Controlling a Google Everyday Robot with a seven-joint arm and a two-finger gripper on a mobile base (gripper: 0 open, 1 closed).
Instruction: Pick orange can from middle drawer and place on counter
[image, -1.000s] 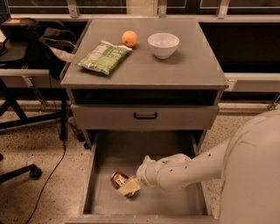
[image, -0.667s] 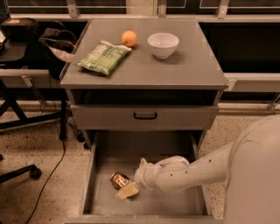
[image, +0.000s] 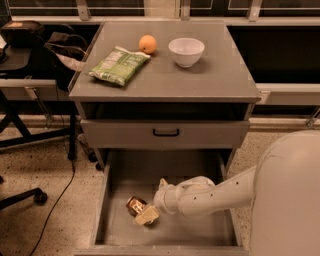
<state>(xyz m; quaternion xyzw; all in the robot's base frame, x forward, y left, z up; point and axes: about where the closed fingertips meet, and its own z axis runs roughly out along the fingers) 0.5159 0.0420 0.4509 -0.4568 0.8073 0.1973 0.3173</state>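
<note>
The orange can lies on its side on the floor of the open middle drawer, toward the left. My gripper reaches into the drawer from the right on the white arm. It is right against the can's lower right side, and its tip partly hides the can. The counter is the grey top of the cabinet above.
On the counter are a green snack bag, a round orange fruit and a white bowl. A shut drawer front with a black handle sits above the open drawer. Chair legs and a cable are on the floor at left.
The arm has lowered and shifted slightly left in the drawer, bringing the gripper closer against the can. The can has stayed in place.
</note>
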